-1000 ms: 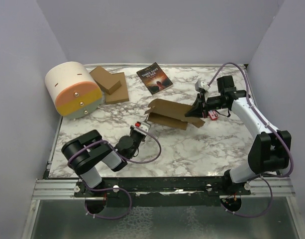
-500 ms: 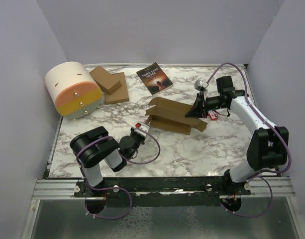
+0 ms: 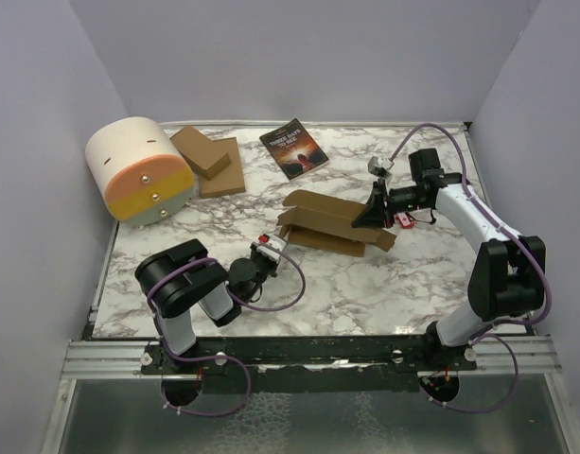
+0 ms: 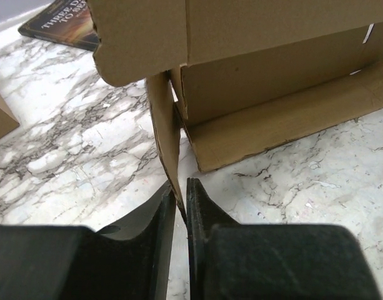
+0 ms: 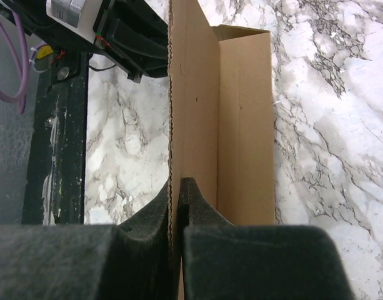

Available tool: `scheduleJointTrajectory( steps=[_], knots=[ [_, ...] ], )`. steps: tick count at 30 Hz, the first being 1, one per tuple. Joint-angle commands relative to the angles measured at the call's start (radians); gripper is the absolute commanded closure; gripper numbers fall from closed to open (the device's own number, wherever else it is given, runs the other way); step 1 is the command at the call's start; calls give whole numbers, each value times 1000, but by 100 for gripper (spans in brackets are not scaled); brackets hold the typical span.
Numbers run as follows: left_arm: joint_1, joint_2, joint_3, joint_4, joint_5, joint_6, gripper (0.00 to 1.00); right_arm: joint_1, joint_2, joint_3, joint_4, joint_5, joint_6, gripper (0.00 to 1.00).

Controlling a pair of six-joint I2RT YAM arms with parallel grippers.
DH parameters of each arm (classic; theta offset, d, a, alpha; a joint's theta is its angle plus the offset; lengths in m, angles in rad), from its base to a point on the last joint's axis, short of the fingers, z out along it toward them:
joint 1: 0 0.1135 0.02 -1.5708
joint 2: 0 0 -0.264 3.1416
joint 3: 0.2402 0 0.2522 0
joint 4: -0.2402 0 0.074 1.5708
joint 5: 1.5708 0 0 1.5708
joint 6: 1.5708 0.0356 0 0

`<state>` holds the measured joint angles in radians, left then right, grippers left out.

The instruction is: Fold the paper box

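Top view: the paper box sits on the marble table, just right of the frame's centre. It is partly formed, a long open trough of brown cardboard running from centre-left to centre-right. Its panels are raised and its flaps are loose at both ends.

The left end effector is low over the table at lower centre, at the box's left end. In the left wrist view its two dark fingers are drawn almost together at bottom centre, with the lower tip of a thin end flap caught between them. So it is pinching the flap, by the corner only. The flap hangs down from the box's near corner, edge-on to the camera. Behind it, the long wall and floor panel fill the upper right of that frame, and the floor panel's edge rests on the table.

The right end effector is at the box's right end, right of centre in the top view. In the right wrist view its fingers are pressed together on one upright panel of the box. The panel's serrated edge runs straight up the middle of that frame from the pinch. A second, brighter panel lies just to its right, and the two form a channel. Parts of the left arm show at upper left, beyond the far end.

Elsewhere in the top view:
- A dark-covered book lies flat at top centre, apart from the box.
- A stack of flat cardboard pieces is at upper left.
- A cream-and-orange rounded container stands just beside the stack.
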<state>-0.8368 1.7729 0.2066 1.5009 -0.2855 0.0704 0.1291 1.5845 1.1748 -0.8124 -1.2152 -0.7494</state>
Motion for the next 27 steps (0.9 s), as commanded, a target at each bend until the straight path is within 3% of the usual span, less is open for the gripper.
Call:
scheduleJointTrajectory(
  steps=[1,6,10,14,19,23,27],
  knots=[
    [3,-23,-5,6,30,-45,80,-2,14,-14,-28,44,-20,99],
    [4,-69,3,-65,43,-76,67,-2,14,-23,-35,61,-33,99],
    [6,-181,2,-171,59,-129,51,-2,15,-21,-34,69,-33,99],
    [18,-345,5,-370,137,-177,37,-2,17,-19,-34,75,-31,99],
    [41,-636,-16,-639,188,-199,29,-2,17,-17,-34,76,-31,99],
    [117,-879,-9,-832,145,-299,28,-2,21,-15,-37,74,-33,99],
    [256,-902,12,-896,133,-420,40,-3,23,-14,-40,70,-36,99]
  ],
)
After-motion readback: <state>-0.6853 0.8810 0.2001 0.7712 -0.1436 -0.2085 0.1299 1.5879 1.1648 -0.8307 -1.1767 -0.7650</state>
